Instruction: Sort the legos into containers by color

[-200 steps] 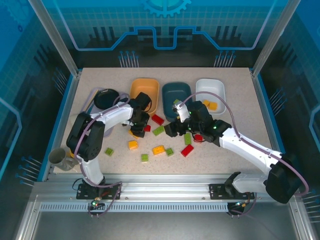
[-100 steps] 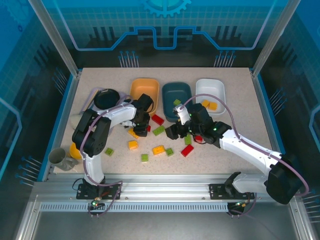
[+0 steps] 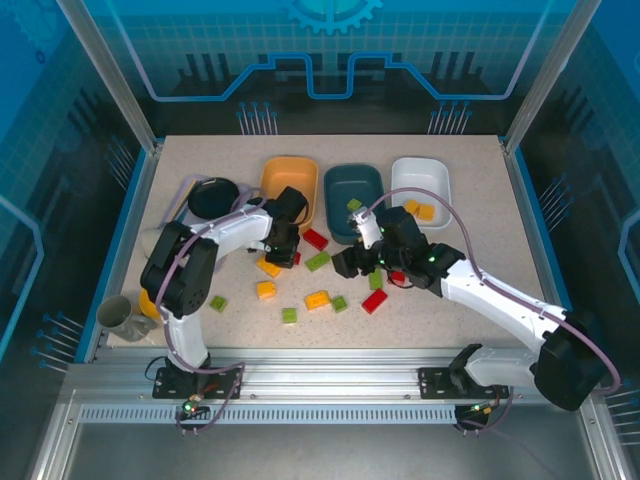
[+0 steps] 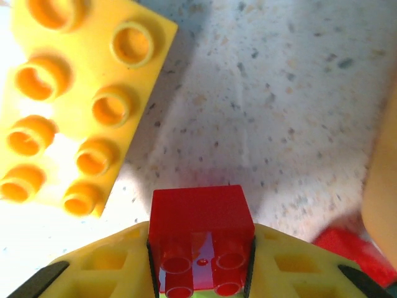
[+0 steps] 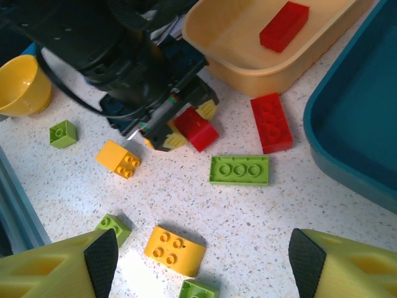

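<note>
The left gripper point(image 4: 200, 276) clamps 1 square red brick point(image 4: 200, 217) beside a yellow brick point(image 4: 74, 105). The right wrist camera adds an oblong red brick point(image 5: 284, 26) inside the orange tub point(image 5: 242, 43); the right gripper point(image 5: 203, 261) gapes empty.

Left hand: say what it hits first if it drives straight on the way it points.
Probably bare table, just past its red brick; the yellow brick lies off to the side.

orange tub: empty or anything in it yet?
Not empty. One oblong red brick lies inside the orange tub, seen from the right wrist; part of its floor is out of frame.
</note>
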`<state>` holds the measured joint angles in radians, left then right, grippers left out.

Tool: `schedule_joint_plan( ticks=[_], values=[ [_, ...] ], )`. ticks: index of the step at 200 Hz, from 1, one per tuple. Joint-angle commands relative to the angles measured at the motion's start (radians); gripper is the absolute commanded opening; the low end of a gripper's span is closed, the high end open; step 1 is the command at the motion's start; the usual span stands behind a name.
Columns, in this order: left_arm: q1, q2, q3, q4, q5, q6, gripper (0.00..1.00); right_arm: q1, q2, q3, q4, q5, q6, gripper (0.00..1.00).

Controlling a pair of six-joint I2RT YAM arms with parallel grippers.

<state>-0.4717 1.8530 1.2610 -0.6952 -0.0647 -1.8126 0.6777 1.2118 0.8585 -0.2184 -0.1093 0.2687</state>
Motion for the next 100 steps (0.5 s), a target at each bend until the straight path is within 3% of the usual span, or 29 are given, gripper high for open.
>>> schedule_joint_plan(
  ticks=[1,40,74,100],
  values=[
    [-0.006,-0.112,0.064,-0.140,-0.078,0.139,0.23,-0.026,-0.047,0.037,0.024,0.030,0.048,0.76],
    [0.045,-0.086,0.247,-0.286,-0.172,0.424,0.22,-0.080,-0.007,0.106,0.067,0.013,0.118,0.76],
    [0.083,0.102,0.561,-0.441,-0.277,0.714,0.23,-0.108,0.100,0.222,0.016,0.006,0.134,0.76],
    [0.115,0.251,0.754,-0.516,-0.305,0.856,0.23,-0.129,0.182,0.304,-0.009,-0.021,0.173,0.76]
  ],
)
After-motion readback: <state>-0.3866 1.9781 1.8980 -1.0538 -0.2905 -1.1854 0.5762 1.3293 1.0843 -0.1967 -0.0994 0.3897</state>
